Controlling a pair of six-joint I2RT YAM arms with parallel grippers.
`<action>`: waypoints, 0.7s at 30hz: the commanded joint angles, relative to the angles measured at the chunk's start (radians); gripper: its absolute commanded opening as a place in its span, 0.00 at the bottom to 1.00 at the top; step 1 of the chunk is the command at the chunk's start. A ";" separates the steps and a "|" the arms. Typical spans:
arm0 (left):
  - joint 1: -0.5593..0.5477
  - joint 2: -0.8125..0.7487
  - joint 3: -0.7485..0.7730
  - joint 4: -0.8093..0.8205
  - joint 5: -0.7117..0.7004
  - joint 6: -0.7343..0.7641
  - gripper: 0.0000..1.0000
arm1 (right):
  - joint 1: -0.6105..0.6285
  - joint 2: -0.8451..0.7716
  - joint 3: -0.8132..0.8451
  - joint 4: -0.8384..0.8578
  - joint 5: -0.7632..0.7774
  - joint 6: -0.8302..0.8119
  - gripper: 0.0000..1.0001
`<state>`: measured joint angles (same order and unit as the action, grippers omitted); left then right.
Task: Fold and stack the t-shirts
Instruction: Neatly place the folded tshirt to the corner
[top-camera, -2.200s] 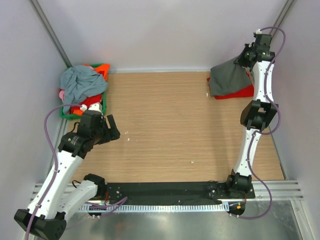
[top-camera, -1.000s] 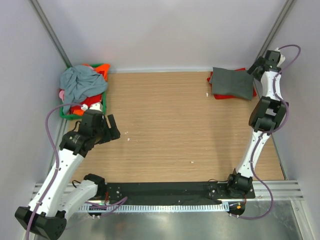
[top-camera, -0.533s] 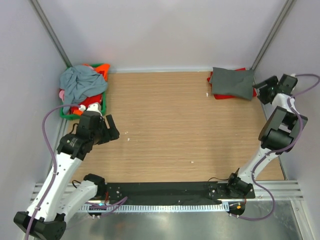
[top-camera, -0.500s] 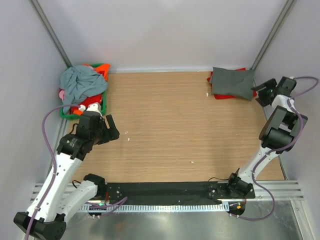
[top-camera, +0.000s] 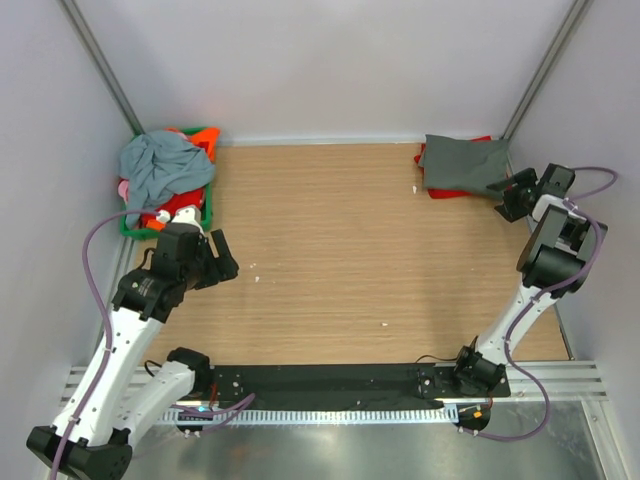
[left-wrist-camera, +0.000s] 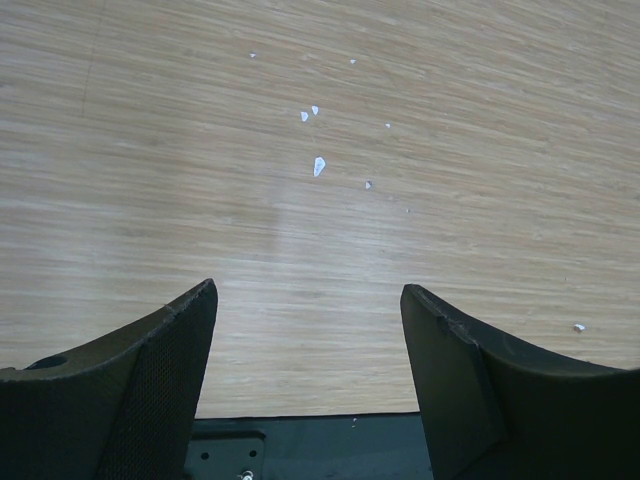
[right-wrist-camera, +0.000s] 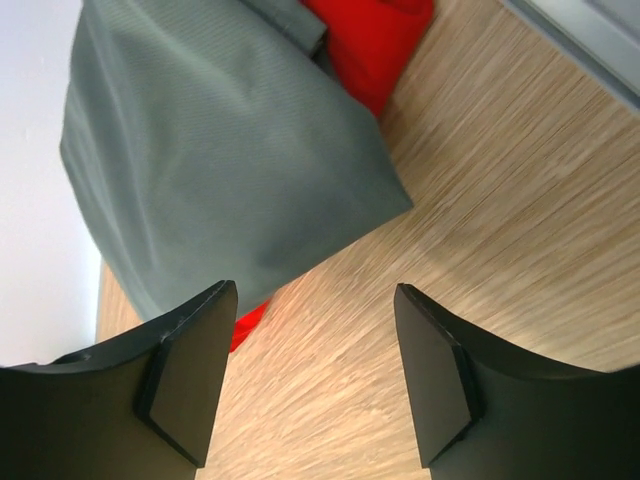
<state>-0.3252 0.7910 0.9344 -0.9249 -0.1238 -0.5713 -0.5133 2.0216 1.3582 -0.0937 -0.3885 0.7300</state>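
**Grey shirt folded at the far right corner; both end effectors empty**

The folded dark grey t-shirt (top-camera: 462, 165) lies at the far right corner of the bench (top-camera: 350, 250). Its long axis runs left to right, along the far edge. It rests on top of a red t-shirt (right-wrist-camera: 375, 45), which shows only as slivers past the grey one's edges. The grey shirt's near right corner points toward the right end effector (top-camera: 505, 195), which sits just beside the stack with its fingers aimed at it. In the right wrist view the fingers are spread apart with nothing between them, and the corner of the grey cloth and the bare wood show in the gap.

The green basket (top-camera: 207, 135) stands at the far left corner. A crumpled blue-grey t-shirt (top-camera: 160, 165) is heaped on top of it and spills over its rim. An orange one (top-camera: 205, 150), a pink one (top-camera: 124, 188) and another red one (top-camera: 180, 205) show beneath the blue-grey shirt.

The left end effector (top-camera: 224, 258) hangs over bare bench just in front of the basket. Its fingers are apart and empty, and a few white specks (left-wrist-camera: 319, 165) lie on the wood ahead of them.
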 joint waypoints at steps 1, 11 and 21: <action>0.005 -0.012 -0.002 0.035 -0.014 -0.001 0.75 | 0.002 0.026 0.047 0.014 0.016 0.020 0.71; 0.005 -0.016 -0.003 0.034 -0.025 -0.002 0.75 | 0.027 0.108 0.108 0.040 0.106 0.016 0.58; 0.005 -0.010 -0.003 0.032 -0.025 -0.004 0.75 | 0.030 0.097 0.241 -0.049 0.264 -0.037 0.12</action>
<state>-0.3248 0.7872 0.9344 -0.9249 -0.1318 -0.5716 -0.4667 2.1384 1.5078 -0.1486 -0.2310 0.7189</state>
